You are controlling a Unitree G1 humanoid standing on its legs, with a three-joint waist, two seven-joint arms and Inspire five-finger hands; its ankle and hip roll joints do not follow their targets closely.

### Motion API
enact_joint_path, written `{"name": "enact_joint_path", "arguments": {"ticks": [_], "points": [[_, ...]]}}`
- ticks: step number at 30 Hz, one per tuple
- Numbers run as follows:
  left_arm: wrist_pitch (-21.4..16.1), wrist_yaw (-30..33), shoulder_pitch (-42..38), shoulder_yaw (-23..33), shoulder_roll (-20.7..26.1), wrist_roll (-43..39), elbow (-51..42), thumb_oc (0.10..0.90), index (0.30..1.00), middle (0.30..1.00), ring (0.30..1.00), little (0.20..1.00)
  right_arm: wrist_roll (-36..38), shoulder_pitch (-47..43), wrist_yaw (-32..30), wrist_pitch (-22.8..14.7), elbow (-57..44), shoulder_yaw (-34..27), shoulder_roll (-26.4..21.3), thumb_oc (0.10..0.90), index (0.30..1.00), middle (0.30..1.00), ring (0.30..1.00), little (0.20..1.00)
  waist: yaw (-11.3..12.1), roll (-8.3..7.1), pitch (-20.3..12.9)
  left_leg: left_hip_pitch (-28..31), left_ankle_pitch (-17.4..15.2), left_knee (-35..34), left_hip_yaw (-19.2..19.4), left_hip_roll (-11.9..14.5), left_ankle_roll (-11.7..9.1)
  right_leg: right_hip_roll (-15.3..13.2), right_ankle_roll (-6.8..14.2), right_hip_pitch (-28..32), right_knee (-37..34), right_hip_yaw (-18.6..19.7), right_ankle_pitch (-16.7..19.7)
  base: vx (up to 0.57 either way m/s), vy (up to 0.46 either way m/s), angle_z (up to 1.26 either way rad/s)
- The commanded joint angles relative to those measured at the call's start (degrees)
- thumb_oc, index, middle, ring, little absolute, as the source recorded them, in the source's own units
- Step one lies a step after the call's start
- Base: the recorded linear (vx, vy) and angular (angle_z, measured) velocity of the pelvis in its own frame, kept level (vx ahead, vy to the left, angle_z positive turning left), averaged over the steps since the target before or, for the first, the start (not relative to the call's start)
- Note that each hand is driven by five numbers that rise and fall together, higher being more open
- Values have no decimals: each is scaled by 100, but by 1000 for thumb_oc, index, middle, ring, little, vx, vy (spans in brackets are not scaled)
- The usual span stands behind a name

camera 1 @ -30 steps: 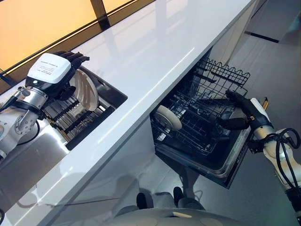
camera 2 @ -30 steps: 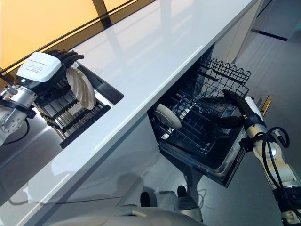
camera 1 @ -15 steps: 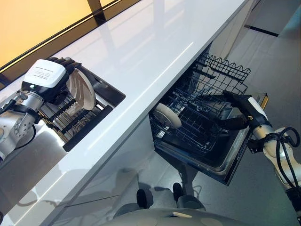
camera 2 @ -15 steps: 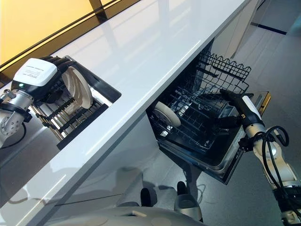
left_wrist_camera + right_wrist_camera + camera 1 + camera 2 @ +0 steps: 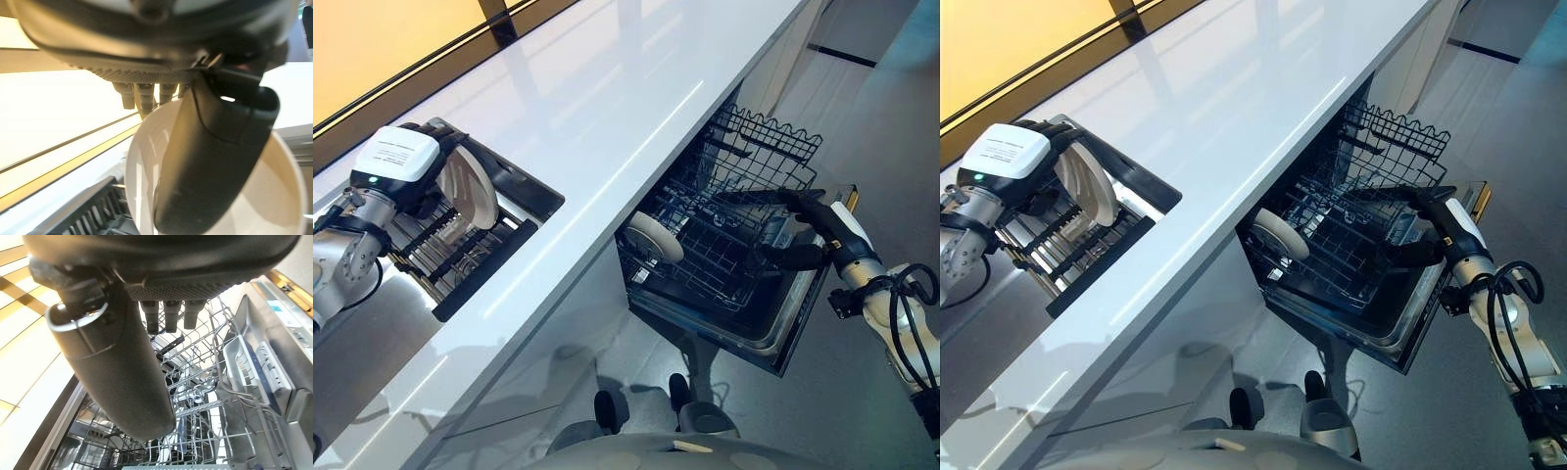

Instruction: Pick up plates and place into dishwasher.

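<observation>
A white plate [image 5: 470,192] stands on edge in the black dish rack [image 5: 487,262] set in the sink. My left hand [image 5: 395,164] sits on its top edge. In the left wrist view the thumb [image 5: 210,161] lies across the plate's face [image 5: 279,196] and the fingers curl behind its rim. Another white plate [image 5: 644,238] stands in the pulled-out lower dishwasher rack [image 5: 744,201]. My right hand [image 5: 811,227] hovers over that rack's right side, fingers straight, thumb [image 5: 117,367] apart, holding nothing.
A long white counter [image 5: 607,108] runs between the sink [image 5: 362,333] and the dishwasher below its edge. The dishwasher door [image 5: 801,315] hangs open under the rack. Grey floor lies to the right.
The camera has shifted a little, so the whole scene sits slightly further left. Both hands keep their places on the plate and over the dishwasher rack.
</observation>
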Motion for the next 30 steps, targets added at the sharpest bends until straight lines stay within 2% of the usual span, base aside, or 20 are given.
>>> {"name": "enact_joint_path", "arguments": {"ticks": [1, 8, 9, 10, 24, 30], "points": [[320, 371, -1062, -40, 224, -61, 506, 800, 900, 900, 900, 900, 0, -372, -154, -430, -473, -448, -591, 800, 900, 900, 900, 900, -31, -182, -316, -89, -390, 11, -18, -412, 348, -10, 408, -138, 25, -112, 188, -27, 30, -1], [363, 270, -1417, -286, 156, -216, 738, 800, 900, 900, 900, 900, -12, -417, -146, -455, -446, -425, -626, 800, 900, 900, 900, 900, -80, -181, -291, -97, -394, 11, 10, -411, 344, -12, 425, -158, 25, -75, 204, -4, 3, 0], [372, 263, -1438, -294, 128, -229, 786, 287, 460, 460, 460, 387, -31, -416, -172, -479, -465, -424, -627, 800, 900, 900, 900, 900, -89, -179, -280, -98, -394, 11, 23, -409, 342, -14, 429, -166, 25, -63, 209, -38, 24, -1], [362, 278, -1436, -280, 121, -266, 803, 100, 300, 300, 300, 200, -34, -420, -184, -485, -470, -436, -624, 800, 900, 900, 900, 900, -91, -181, -272, -99, -394, 11, 26, -409, 343, -13, 429, -169, 25, -59, 212, -47, 18, -4], [181, 431, -1397, -167, 77, -458, 803, 100, 300, 300, 300, 200, 22, -418, -145, -555, -574, -503, -594, 800, 900, 900, 900, 900, -77, -168, -313, -63, -411, 11, 12, -406, 334, -7, 425, -125, 25, -51, 184, -14, 2, -4], [138, 769, -1414, -82, 123, -578, 770, 100, 300, 300, 300, 200, 100, -529, -215, -670, -653, -486, -606, 800, 900, 900, 900, 900, -30, -160, -381, -41, -426, 11, -41, -412, 319, 7, 408, -78, 25, -86, 144, -13, -39, 0]]}}
